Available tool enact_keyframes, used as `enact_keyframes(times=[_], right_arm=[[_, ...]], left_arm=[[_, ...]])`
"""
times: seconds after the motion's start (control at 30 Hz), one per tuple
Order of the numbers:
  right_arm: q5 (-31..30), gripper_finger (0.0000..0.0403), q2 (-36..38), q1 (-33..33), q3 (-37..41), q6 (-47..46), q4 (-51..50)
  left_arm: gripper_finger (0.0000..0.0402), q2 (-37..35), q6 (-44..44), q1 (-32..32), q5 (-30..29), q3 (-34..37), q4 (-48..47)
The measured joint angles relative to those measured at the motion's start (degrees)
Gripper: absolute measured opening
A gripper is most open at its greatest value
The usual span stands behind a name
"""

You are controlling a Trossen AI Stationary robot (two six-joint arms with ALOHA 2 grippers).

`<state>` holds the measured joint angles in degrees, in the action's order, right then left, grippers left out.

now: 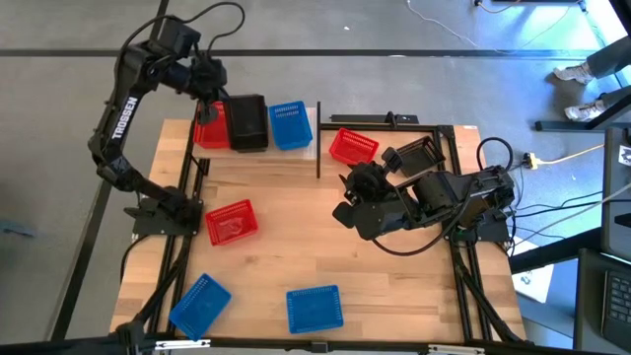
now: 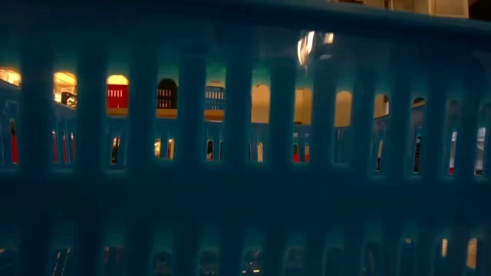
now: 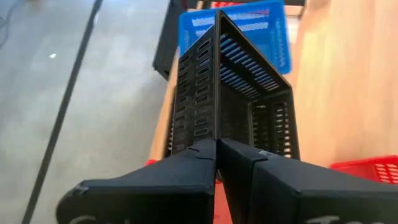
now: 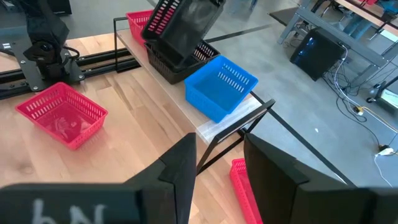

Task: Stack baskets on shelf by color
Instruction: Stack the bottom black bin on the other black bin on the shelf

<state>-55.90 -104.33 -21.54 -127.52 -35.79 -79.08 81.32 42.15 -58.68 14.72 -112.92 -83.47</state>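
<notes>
Pale wood shelf [image 1: 296,153], left fingers [image 3: 217,155] clenching perforated black basket [image 3: 239,93], right fingers [image 4: 214,165] released

Both arms are matte black with jointed links. The left arm [image 1: 116,123] carries white "TROSSEN" lettering. Black cables loop from the right arm [image 1: 444,202]. Claw fingers [image 4: 180,171] are flat, dark plates.

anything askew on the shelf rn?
Yes. The black basket in the left claw hangs tilted above the black one on the shelf, not nested. A red basket also sits skewed off the shelf's end. The right claw idles open.
</notes>
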Motion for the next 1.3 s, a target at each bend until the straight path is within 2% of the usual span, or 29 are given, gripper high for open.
enact_keyframes(times=[0.5,0.97,1.3], right_arm=[[0.0,0.0135,0.0,0.0,0.0,0.0,0.0],[0.0,0.0135,0.0,0.0,0.0,0.3,0.0],[0.0,0.0135,0.0,0.0,0.0,0.5,0.0]], left_arm=[[0.0,0.0,0.1,-3.6,7.5,0.0,-1.8],[0.0001,0.0,-0.8,-3.7,5.3,0.0,-1.6],[0.004,0.0,-1.5,-3.7,5.3,0.0,-1.0]])
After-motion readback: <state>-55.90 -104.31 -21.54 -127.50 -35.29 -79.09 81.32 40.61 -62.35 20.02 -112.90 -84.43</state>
